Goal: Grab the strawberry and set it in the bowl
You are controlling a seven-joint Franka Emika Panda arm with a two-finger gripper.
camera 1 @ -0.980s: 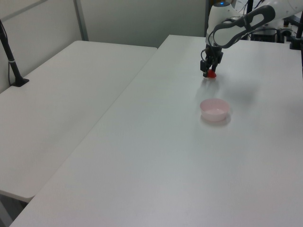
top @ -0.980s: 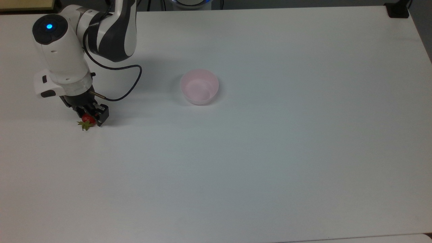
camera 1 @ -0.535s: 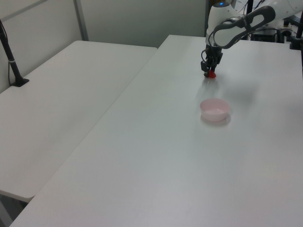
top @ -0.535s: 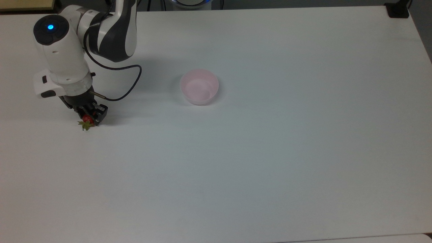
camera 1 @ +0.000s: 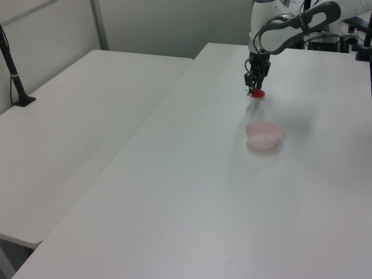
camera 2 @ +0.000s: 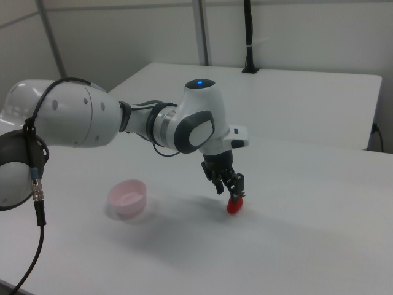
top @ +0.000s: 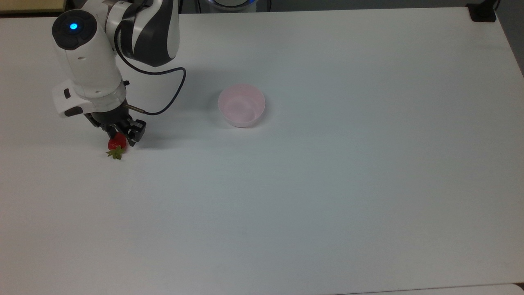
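Red and glossy, the strawberry (top: 116, 144) lies loose under the open gripper (top: 121, 137), its green cap pointing toward the near edge in the top view and its body resting on the white table (top: 327, 184), not far from the top view's left edge. The lift has not begun, so the sensible course is to grasp it and raise it straight up until the fruit clears the bowl's rim height, then carry it across toward the pink bowl (top: 241, 105), which sits well apart, nearer the middle of the table and toward the far edge in the top view. A smooth fruit like this could slip or swing, so a slow, level carry and a low release over the bowl's centre would likely serve best. The 2 fingers (camera 2: 236, 187) are half open, over the upper part of the berry, with most of the red body lying below them in the right view (camera 2: 234, 206). The bowl holds nothing.
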